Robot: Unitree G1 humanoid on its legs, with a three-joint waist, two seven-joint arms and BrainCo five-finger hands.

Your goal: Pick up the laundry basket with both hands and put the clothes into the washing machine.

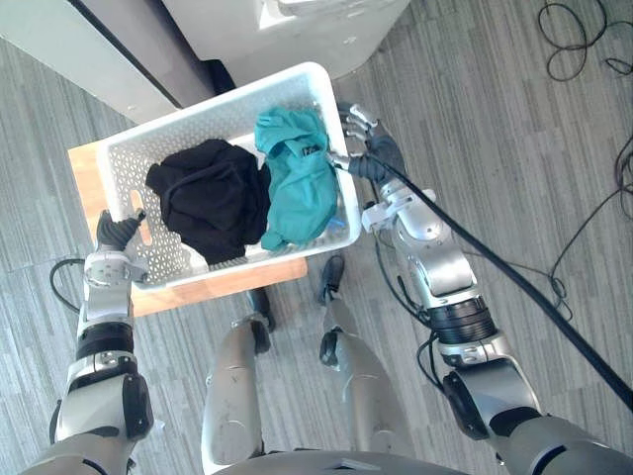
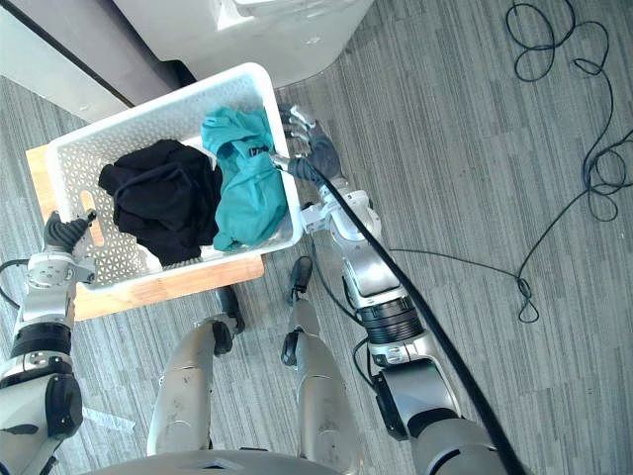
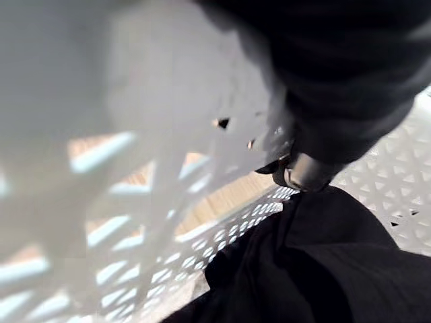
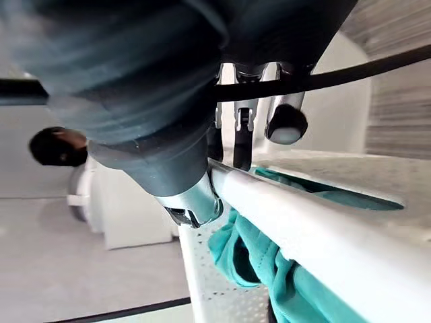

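Note:
The white perforated laundry basket rests on a low wooden table. It holds a black garment and a teal garment. My left hand is at the basket's left end, with the thumb reaching over the rim in front of the handle slot; its dark tip shows inside above the black garment. My right hand is at the basket's right end, open. Its fingers stretch out past the rim and the thumb reaches over it into the basket, beside the teal garment.
A white washing machine stands right behind the basket, with a dark panel to its left. Loose black cables lie on the grey striped floor at the right.

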